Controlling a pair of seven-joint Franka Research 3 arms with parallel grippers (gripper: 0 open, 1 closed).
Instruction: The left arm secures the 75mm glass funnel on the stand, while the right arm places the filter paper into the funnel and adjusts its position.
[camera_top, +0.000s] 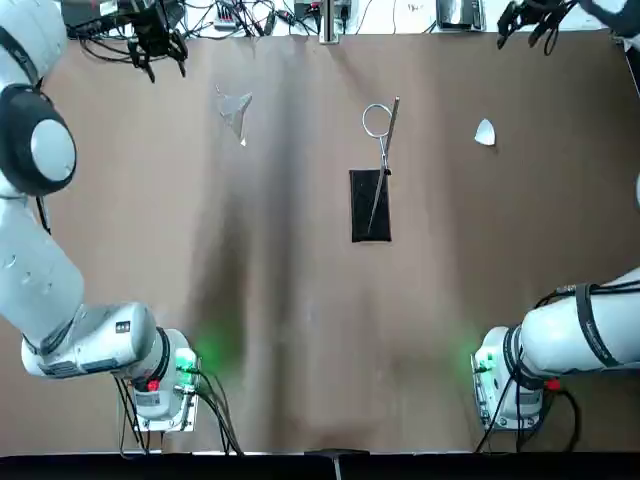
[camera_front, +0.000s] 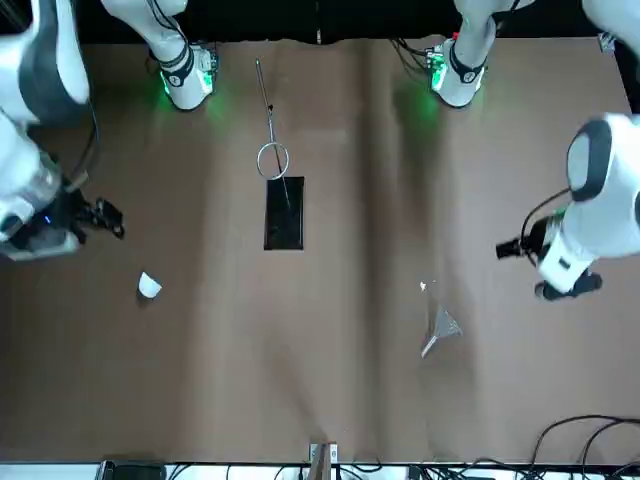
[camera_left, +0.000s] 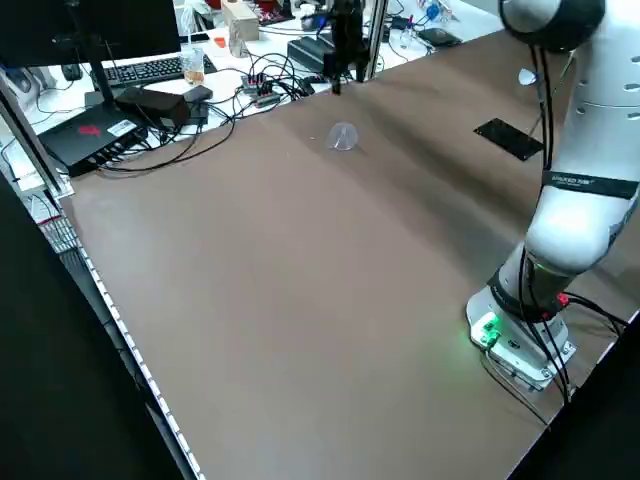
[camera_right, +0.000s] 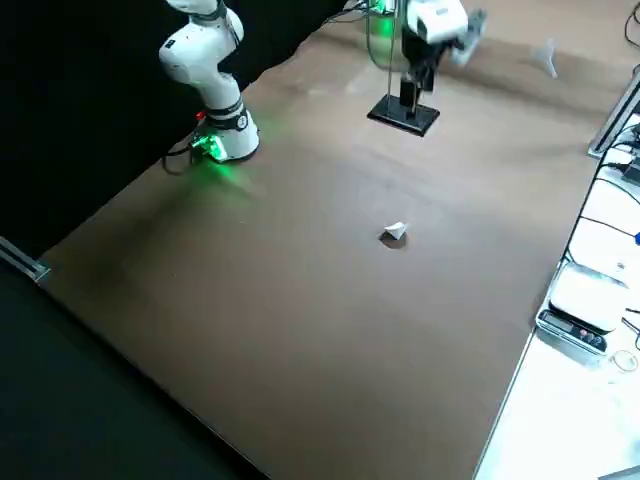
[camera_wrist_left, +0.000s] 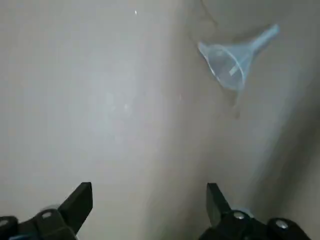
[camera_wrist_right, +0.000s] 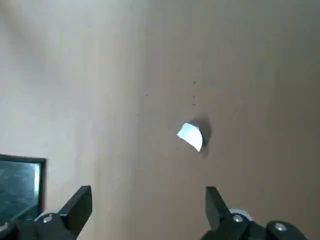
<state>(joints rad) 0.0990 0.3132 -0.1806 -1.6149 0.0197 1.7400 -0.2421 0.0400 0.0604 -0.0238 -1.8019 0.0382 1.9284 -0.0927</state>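
left claw (camera_wrist_left: 150, 212) spread, empty, above bench (camera_wrist_left: 115, 130); right claw (camera_wrist_right: 149, 214) likewise; funnel (camera_wrist_left: 227, 62) lay sideways; gentle grip on cone, square to its slope, seemed best

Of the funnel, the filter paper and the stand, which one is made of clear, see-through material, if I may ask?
The funnel: it is see-through, whereas the filter paper is white and the stand's base plate is black.

Funnel (camera_top: 236, 112) lying on desk (camera_top: 300, 330), upper left of the overhead frame, stand (camera_top: 371, 206) at upper centre, filter paper (camera_top: 485, 133) on desk, upper right.
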